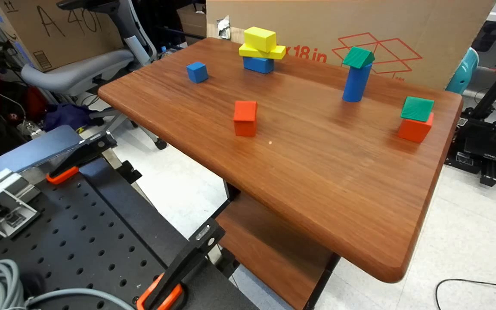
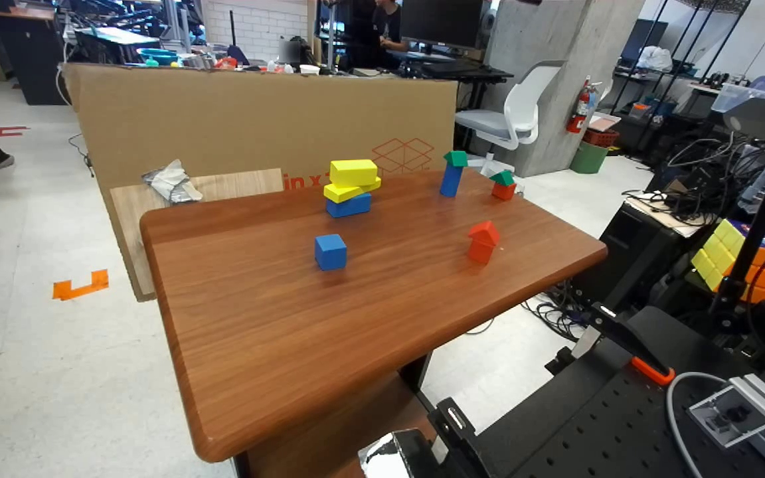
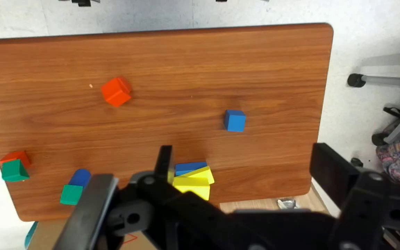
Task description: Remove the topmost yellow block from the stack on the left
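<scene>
Foremost, in the wrist view, comes the gripper (image 3: 242, 151), its fingers (image 3: 332, 170) spread wide apart, its dark body covering part of the scene beneath. Next, in an exterior view, lies a black perforated board (image 1: 97, 241) with two clamps (image 1: 187, 258) along its edge. Beyond it stands the brown table (image 1: 317, 172). Nearest on the tabletop, a red cube (image 2: 480, 252) carries a red wedge (image 2: 484, 232); past that sits a blue cube (image 1: 197, 72) on its own. Farther on, a green wedge (image 1: 418, 108) rests on a red block (image 1: 415, 130) by the table's short end, and a blue cylinder (image 1: 355, 84) stands topped with a green roof-shaped piece (image 1: 358, 57). Near the far edge is the stack (image 1: 261, 51): a blue block (image 1: 258, 64) at the bottom, a flat yellow block (image 2: 350, 192) set askew on it, and, resting on that, the topmost yellow block (image 1: 260, 39). In the wrist view the stack appears beside one fingertip, with no clear gap between them, and partly hidden by the gripper. Behind the table, a cardboard panel (image 2: 256, 119) stands upright.
</scene>
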Robot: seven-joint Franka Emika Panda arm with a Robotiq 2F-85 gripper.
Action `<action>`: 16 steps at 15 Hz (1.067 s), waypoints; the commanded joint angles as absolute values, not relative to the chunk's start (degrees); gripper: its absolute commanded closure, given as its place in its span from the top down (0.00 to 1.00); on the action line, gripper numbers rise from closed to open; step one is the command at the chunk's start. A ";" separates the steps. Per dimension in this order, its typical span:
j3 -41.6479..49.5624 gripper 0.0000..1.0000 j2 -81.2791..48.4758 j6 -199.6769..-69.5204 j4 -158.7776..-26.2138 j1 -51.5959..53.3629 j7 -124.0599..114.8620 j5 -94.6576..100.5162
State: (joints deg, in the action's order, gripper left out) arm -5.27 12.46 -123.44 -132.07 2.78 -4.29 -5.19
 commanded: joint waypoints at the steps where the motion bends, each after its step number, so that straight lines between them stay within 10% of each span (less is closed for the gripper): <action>1: -4.54 1.00 4.31 -126.93 -125.93 2.43 -5.35 -3.64; 16: -1.45 1.00 -20.01 -138.87 -109.28 3.24 -7.02 -0.67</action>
State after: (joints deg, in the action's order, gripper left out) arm -2.57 -15.83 -137.92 -113.16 2.53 -5.13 -2.83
